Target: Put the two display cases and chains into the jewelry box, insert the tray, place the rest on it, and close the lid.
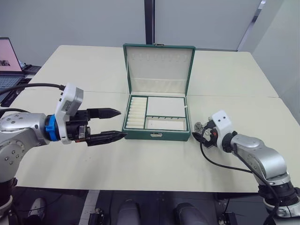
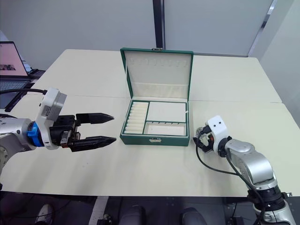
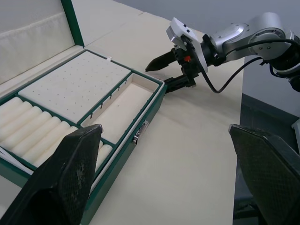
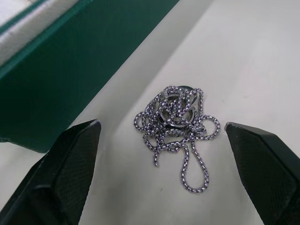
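The dark green jewelry box (image 1: 157,135) stands open mid-table, its lid (image 1: 158,70) upright behind it. The cream-lined tray (image 1: 166,107) sits in the box with its ring rolls on the left, and nothing lies on it. A bunched silver chain (image 4: 176,119) lies on the table just right of the box's front corner. My right gripper (image 1: 199,133) is open over it, one finger on each side, not closed on it. My left gripper (image 1: 123,123) hangs open left of the box, holding nothing. The display cases are out of view.
A laptop (image 1: 9,65) sits at the far left edge of the table. A black cable (image 1: 220,164) trails from my right arm across the table near the front edge. Bare tabletop lies on both sides of the box.
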